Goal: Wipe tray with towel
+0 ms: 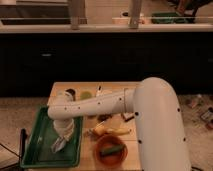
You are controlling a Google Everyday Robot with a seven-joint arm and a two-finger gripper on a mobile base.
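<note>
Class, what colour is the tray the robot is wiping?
Green. The tray shows in the camera view, with the gripper and towel over it.

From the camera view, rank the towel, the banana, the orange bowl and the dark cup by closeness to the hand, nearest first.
The hand is low over the green tray, at the table's left.
1. Towel: at the hand, on the tray.
2. Banana: to its right, mid-table.
3. Orange bowl and dark cup: too close to call; bowl at front right, cup at the back.
</note>
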